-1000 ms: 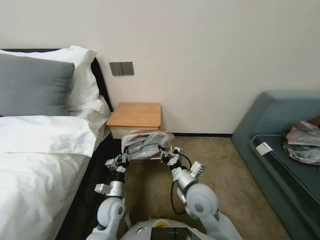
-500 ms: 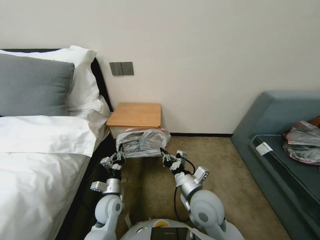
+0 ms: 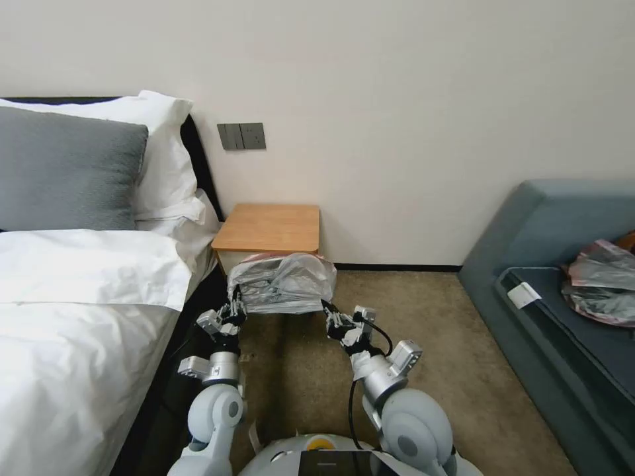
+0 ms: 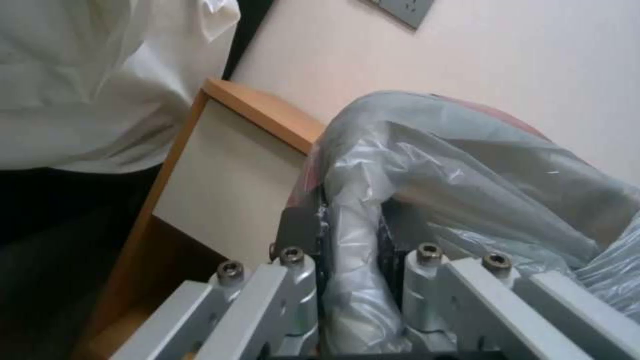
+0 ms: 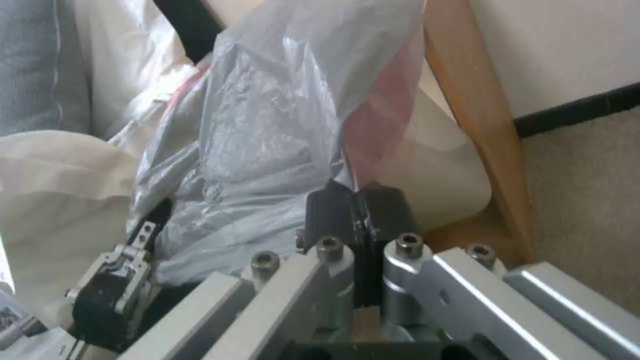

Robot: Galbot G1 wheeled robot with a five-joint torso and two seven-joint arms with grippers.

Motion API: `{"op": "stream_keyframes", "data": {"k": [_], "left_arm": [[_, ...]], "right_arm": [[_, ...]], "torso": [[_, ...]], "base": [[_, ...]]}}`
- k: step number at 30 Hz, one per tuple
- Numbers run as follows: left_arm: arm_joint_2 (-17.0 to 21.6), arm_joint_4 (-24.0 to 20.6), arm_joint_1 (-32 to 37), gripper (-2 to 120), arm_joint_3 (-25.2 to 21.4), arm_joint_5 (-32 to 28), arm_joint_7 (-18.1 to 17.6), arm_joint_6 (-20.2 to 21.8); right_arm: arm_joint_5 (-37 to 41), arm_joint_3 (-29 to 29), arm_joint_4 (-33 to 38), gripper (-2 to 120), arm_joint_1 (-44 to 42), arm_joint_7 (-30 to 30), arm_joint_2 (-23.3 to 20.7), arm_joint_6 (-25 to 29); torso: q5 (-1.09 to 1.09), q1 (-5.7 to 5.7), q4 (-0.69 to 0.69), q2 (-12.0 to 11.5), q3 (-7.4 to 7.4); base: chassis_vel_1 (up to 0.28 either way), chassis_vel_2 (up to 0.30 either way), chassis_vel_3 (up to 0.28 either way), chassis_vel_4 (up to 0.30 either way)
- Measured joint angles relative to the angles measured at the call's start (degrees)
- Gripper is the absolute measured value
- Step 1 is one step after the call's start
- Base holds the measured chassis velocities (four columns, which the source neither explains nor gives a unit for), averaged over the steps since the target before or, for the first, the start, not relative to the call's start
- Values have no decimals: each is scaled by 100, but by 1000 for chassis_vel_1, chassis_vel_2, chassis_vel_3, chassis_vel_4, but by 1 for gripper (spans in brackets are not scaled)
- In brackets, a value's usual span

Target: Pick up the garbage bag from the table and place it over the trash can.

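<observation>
Left gripper [image 3: 236,305] is clamped on the left edge of the garbage bag [image 3: 283,283], a fold of film pinched between its fingers [image 4: 303,235]. Right gripper [image 3: 329,310] is closed on the bag's right edge at the pinkish rim. Bag hangs stretched between both grippers, in front of the nightstand [image 3: 270,227], above the carpet [image 3: 423,344]. Whether it covers a bin underneath cannot be made out. Bed [image 3: 79,291] lies to the left.

A white and silver-grey robot with rounded shoulder shells, ribbed metal wrists, a black cable looping along its right arm, and dark-tipped left gripper [image 3: 235,308] and right gripper [image 3: 329,310] with round-headed screws.
</observation>
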Motion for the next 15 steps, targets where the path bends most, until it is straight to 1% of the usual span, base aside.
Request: {"op": "stream_keyframes", "data": {"k": [10,15], "left_arm": [[8,-211,88,11,63,-336,-130,173],[63,-416,190,11,157,-768,-289,413]], "right_arm": [[-199,80,-181,0,40,-95,8,64],[-359,142,-438,0,109,-121,-9,190]], "torso": [[0,0,0,0,0],[0,0,0,0,0]], "base": [[0,0,0,0],[0,0,0,0]]}}
